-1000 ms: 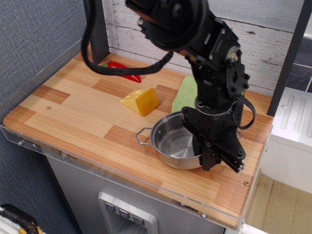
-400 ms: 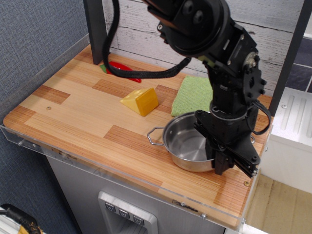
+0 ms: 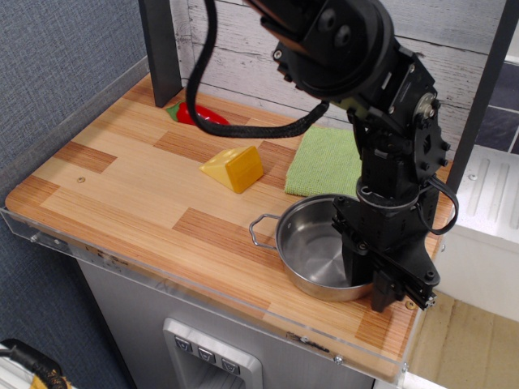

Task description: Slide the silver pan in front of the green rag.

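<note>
One pincer is seen planted on the silver pan at its 3 o'clock rim, apparently clamped on it, though the jaws are partly hidden. The green rag lies at the pan's 12 o'clock. Downward pressure should be kept light and the pan held flat, short of the table edge.

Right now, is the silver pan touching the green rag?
Cannot tell. In the only view, the silver pan's far rim meets the green rag's near edge in the picture, but whether they overlap, touch or are slightly apart isn't plain from this angle.
</note>
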